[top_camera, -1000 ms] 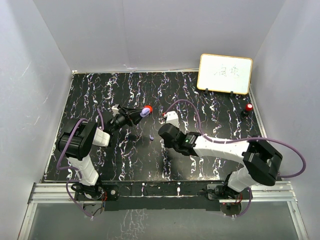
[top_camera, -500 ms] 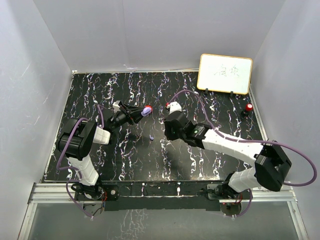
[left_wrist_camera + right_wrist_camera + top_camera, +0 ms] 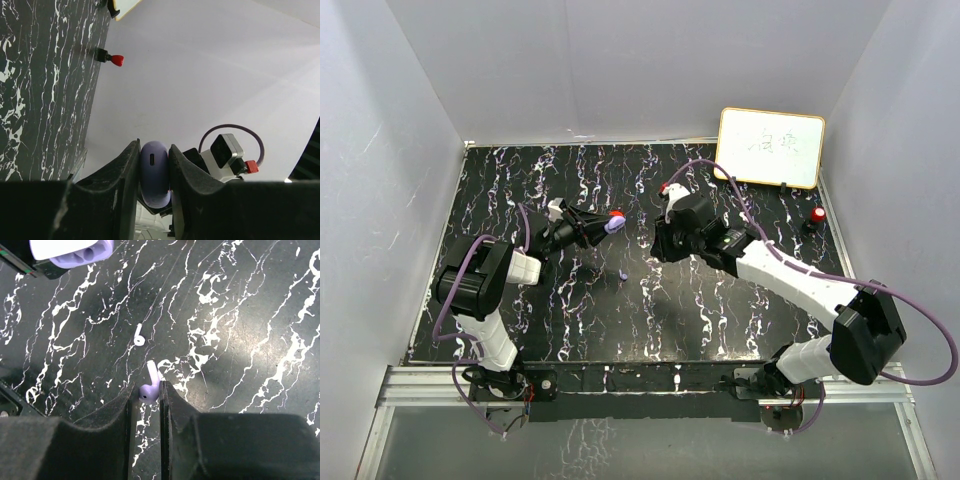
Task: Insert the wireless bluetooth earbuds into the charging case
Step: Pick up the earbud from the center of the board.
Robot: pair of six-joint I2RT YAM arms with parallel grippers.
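**Earbud Near the Case**

The left claw is clamped on the purple charging case above the desk, far from its edges. Right of the case, the right claw pinches a purple earbud, stem pointing out of the claw. A second earbud lies below the case.
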